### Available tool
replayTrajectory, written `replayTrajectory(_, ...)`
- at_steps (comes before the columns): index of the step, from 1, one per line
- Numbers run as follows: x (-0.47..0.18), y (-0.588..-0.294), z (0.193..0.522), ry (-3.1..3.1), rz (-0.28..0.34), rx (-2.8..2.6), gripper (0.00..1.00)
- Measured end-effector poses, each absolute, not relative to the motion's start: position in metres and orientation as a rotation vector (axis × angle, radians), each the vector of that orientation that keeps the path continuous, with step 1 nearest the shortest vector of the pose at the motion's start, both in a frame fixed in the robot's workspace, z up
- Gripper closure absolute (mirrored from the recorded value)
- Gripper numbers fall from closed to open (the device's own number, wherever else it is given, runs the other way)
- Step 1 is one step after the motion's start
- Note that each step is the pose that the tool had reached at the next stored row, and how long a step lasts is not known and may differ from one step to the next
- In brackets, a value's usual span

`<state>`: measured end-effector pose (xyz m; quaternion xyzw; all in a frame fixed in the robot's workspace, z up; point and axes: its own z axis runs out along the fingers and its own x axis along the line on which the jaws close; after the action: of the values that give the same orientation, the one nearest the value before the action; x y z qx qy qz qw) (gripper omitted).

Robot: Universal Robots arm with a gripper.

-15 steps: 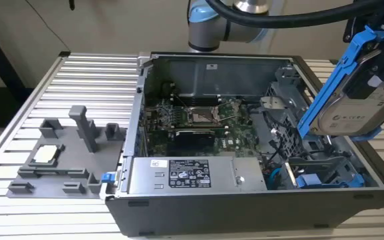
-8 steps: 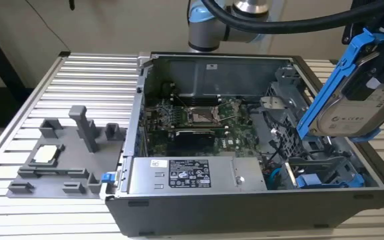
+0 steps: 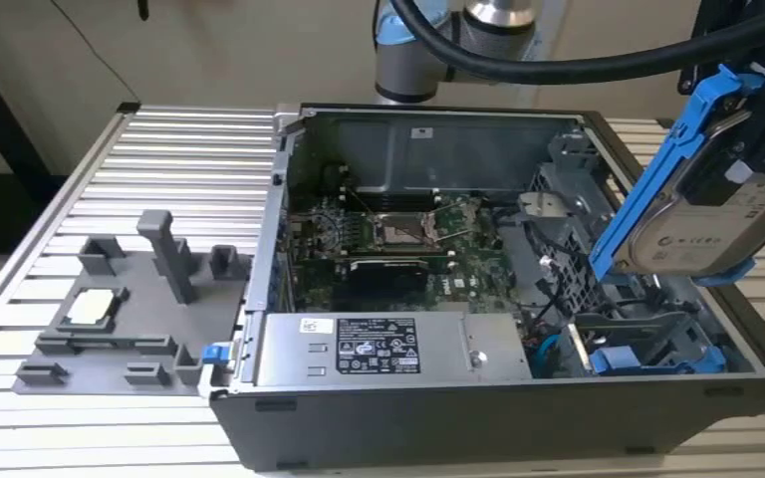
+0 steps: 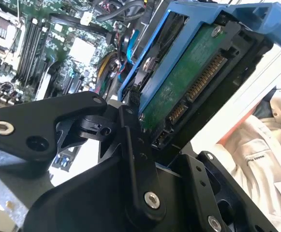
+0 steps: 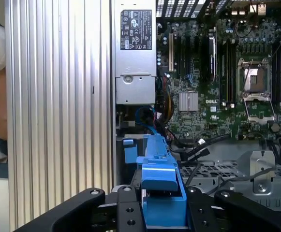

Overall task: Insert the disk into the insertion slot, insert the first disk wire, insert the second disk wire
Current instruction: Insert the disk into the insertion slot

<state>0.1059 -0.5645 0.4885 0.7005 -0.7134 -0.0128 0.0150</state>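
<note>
Most of the print can't be made out. A black-and-white printed label (image 3: 376, 345) sits on the silver-grey metal power-supply box (image 3: 489, 349). A white label (image 3: 691, 249) with faint marks covers the face of the boxy silver-grey disk (image 3: 721, 214) in its bright blue plastic carrier (image 3: 661, 169).

exterior view: oblique above case (image 3: 356, 418) | both wrist views: close, perhaps sharing motherboard (image 5: 198, 125) (image 4: 58, 72)
</note>
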Motion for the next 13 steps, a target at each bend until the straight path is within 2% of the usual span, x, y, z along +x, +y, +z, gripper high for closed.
replayTrajectory(13,0.1061,-0.5668,0.4806,-2.22,-0.04,2.18,0.67)
